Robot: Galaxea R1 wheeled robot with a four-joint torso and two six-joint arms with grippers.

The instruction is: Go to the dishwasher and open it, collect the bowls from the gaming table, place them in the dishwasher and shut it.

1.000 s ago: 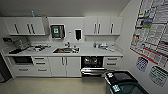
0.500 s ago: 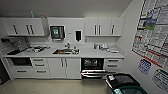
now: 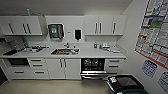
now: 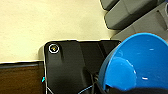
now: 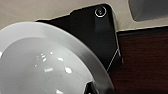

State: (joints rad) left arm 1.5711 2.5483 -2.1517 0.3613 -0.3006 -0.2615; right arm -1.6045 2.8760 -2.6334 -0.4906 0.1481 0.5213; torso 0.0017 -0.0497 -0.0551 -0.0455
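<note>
Dishwasher (image 3: 92,65): under the counter, between the white double-door cabinet (image 3: 64,68) and a drawer stack (image 3: 114,66). Door dropped open (image 3: 93,74), dark racks exposed, evidently left so to receive the bowls. Seen from the head view, facing the kitchenette square-on from across the floor; sink (image 3: 65,51) set in the worktop just left of the appliance, wall cabinets (image 3: 105,24) above, posters (image 3: 155,32) on the right wall, a black bin (image 3: 125,83) standing near the open door's right corner.

Left wrist view: 1 blue bowl (image 4: 136,66), bright, tilted with its hollow toward the camera, carried close at the wrist over pale floor (image 4: 50,22). A dark shape crosses its lower rim, likely part of the gripper; how wide the fingers stand cannot be told, though the bowl's hanging position suggests it is gripped at the rim.

Right wrist view: 1 white bowl (image 5: 42,65), glossy, also tilted and close to the camera. A small dark part overlaps its rim; finger opening cannot be told.

Judgement: both bowls appear to be in transit to the racks.
</note>
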